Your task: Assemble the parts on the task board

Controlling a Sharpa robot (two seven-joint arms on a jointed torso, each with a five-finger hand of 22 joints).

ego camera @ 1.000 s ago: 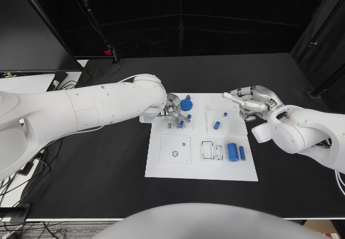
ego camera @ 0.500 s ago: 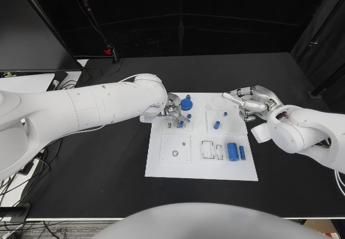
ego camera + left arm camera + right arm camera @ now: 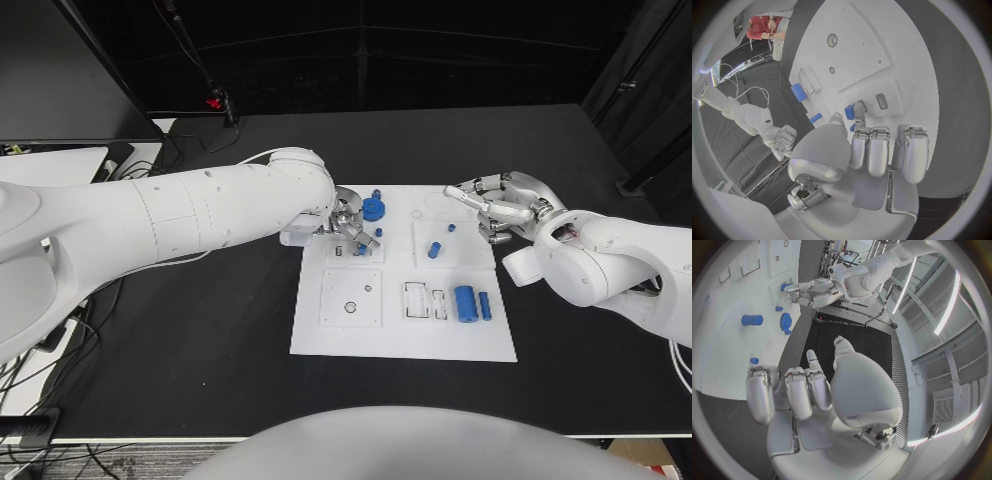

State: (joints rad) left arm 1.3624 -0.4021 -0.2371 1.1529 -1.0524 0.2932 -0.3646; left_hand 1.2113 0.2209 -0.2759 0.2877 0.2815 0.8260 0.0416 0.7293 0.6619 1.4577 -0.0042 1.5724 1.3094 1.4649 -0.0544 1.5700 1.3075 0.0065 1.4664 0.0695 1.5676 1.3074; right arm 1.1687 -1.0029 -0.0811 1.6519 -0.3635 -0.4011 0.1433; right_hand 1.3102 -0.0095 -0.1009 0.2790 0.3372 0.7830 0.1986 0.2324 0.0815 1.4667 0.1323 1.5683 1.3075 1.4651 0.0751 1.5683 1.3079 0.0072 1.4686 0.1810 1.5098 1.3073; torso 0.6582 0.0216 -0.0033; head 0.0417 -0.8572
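Observation:
The white task board (image 3: 402, 330) lies mid-table. My left hand (image 3: 351, 228) hovers over its upper-left corner and pinches a small blue part (image 3: 851, 112) between thumb and a fingertip, right above a slot (image 3: 882, 101). Beside it stands a round blue part (image 3: 374, 210) with a short peg (image 3: 378, 233) nearby. Two more small blue parts (image 3: 434, 251) lie in the board's upper-right block. A thick blue cylinder (image 3: 466, 303) and a slim one (image 3: 485, 306) lie lower right. My right hand (image 3: 498, 208) hangs at the board's right edge, fingers loosely bent, holding nothing.
Empty white slots (image 3: 417, 301) and a plate with an oval hole (image 3: 352, 298) take up the board's lower half. Black table (image 3: 202, 340) surrounds the board. A white bench (image 3: 51, 165) sits at the far left, and cables trail at the left edge.

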